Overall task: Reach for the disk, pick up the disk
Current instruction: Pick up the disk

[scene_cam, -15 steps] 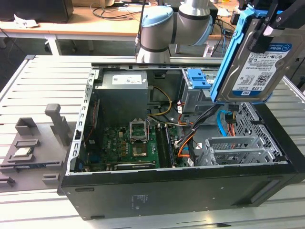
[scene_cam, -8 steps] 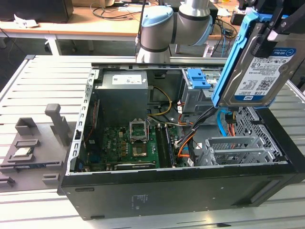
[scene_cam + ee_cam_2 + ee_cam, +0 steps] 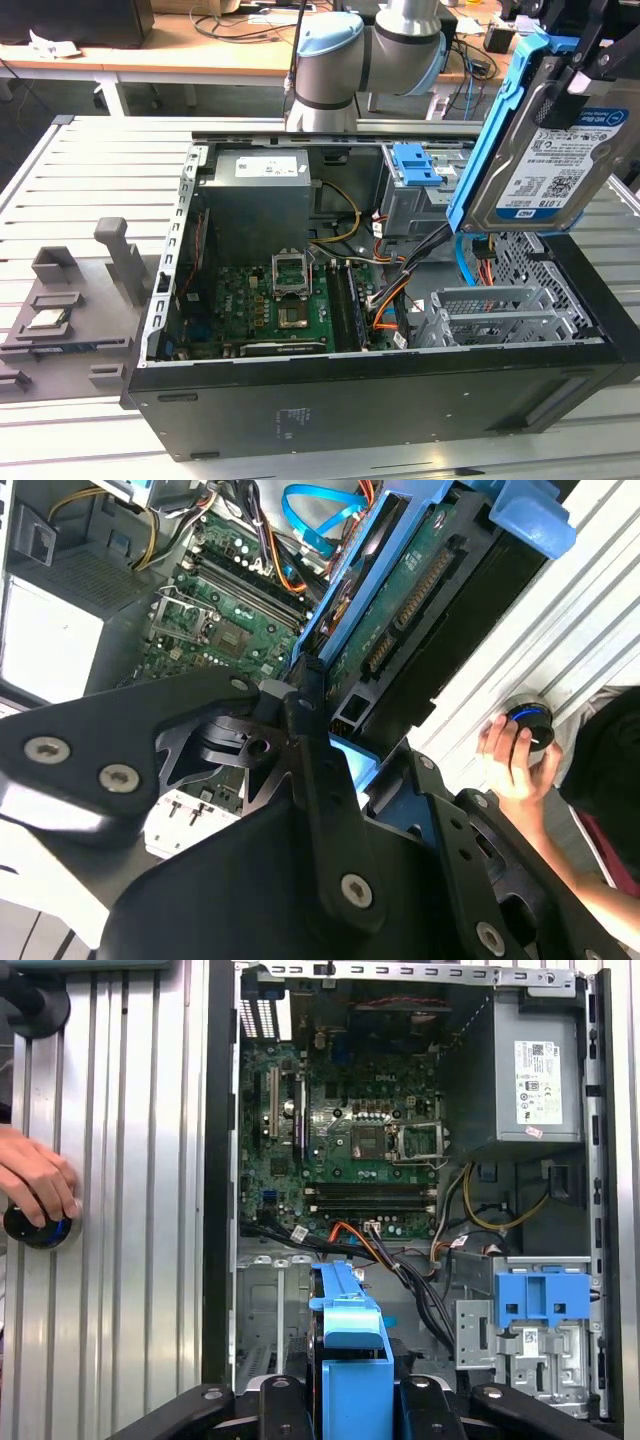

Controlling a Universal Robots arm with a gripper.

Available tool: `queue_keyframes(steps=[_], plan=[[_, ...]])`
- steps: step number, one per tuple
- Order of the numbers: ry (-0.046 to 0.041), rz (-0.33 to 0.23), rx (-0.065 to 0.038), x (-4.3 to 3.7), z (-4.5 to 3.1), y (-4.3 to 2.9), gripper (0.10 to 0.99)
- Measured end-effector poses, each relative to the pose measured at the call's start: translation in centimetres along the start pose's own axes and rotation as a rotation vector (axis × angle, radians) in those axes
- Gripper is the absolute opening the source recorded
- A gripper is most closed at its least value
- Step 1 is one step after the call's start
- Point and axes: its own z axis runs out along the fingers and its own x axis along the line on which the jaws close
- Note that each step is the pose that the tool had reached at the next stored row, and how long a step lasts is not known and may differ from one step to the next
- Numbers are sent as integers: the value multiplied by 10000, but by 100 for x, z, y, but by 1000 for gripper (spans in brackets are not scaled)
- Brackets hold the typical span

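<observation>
The gripper (image 3: 580,75) holds the disk (image 3: 545,165), its fingers closed on the drive's upper end in the exterior view. The disk hangs tilted below the fingers, clear of the case (image 3: 300,420), with its labelled face showing and its blue bracket (image 3: 490,140) running along the edge nearer the arm. No part of the disk appears to touch the case or the cage (image 3: 490,310) underneath it.

In the first wrist view the bracket (image 3: 350,1350) sits right between the fingers (image 3: 280,1400), edge-on, with the open case spread out beyond it: motherboard (image 3: 350,1140), power supply (image 3: 525,1070), and the blue latch (image 3: 540,1295) on its cage off to one side of the gripper. The second wrist view shows the disk's circuit-board side (image 3: 410,610) running away from the fingers (image 3: 320,770), to the right of the motherboard.

A person's hand (image 3: 35,1185) rests on a round knob (image 3: 40,1228) on the slatted table (image 3: 130,1160) beside the case, well apart from the gripper.

Judging from this, the reach is done and the grasp is made; the disk is already lifted out of the case, so the pick-up looks essentially complete.
</observation>
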Motion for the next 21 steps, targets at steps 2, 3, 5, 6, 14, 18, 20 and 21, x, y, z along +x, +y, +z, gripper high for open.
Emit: queue_keyframes(steps=[2, 3, 5, 6, 14, 18, 20, 21], plan=[[5, 0, 0, 38, 3, 0, 365], [10, 1, 0, 65, 5, 0, 365], [13, 1, 0, 85, 6, 0, 365], [15, 1, 0, 103, 8, 0, 365], [32, 2, 0, 215, 17, 0, 365], [40, 3, 0, 281, 21, 0, 365], [43, 2, 0, 313, 22, 0, 365], [45, 3, 0, 328, 23, 0, 365]])
